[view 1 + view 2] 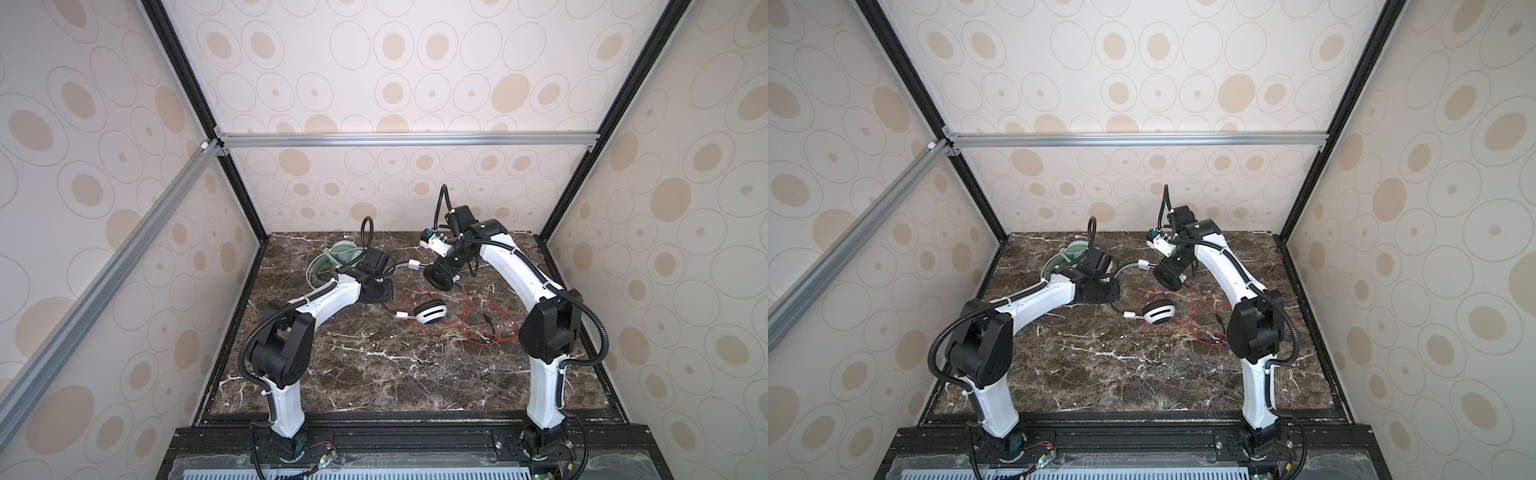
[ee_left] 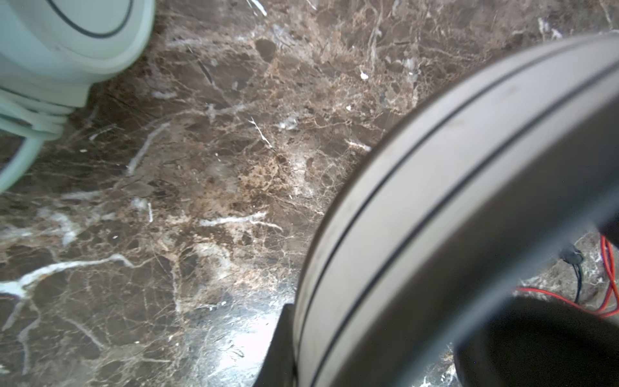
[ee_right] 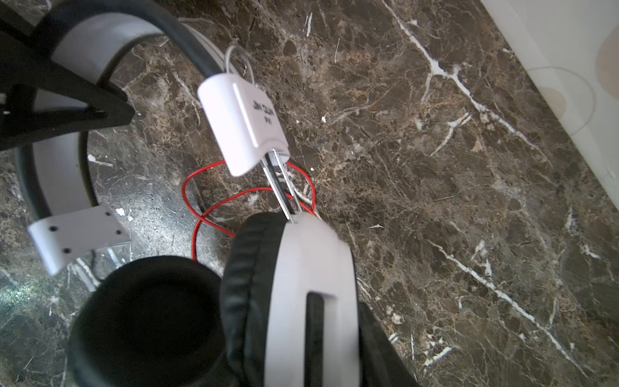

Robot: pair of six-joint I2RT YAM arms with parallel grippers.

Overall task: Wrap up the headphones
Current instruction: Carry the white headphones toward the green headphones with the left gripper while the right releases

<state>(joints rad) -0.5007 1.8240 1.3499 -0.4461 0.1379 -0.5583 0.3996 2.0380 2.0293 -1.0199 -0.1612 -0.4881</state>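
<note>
1. Dark brown marble surface with white veins, shut in by pale walls with tan dots.
2. Near the middle of the surface, a bit toward the back: white-and-black headphones, the big over-ear kind, with a thin red cable.
3. Black left hand squeezed almost closed on the grey-white headband, right on the curve of the band. Seen very close up in the left wrist view, with a thin dark line running along the band.
4. Black right hand partly closed, with one ear cup pinched in it. White shell turned toward the back wall, soft black pad turned toward the front. Looks lifted a little off the surface.
5. Other ear cup down on the surface, just in front of the held one. White shell with black slots showing in both top views.
6. Red cable loose and not wound on anything, just messy loops on the surface from the resting ear cup over to the right arm.
7. Far back on the left, mint-green headphones lying on the surface, just behind the wrist of the left arm and partly hidden by it. Near the white-and-black headphones, with bare marble between them in the left wrist view.
8. Pale green cable bunched in a few strands against the mint-green ear cup. Hard to tell how tidy the bunch is.
9. Both arms bent inward, the two hands close together on the one headset.
</note>
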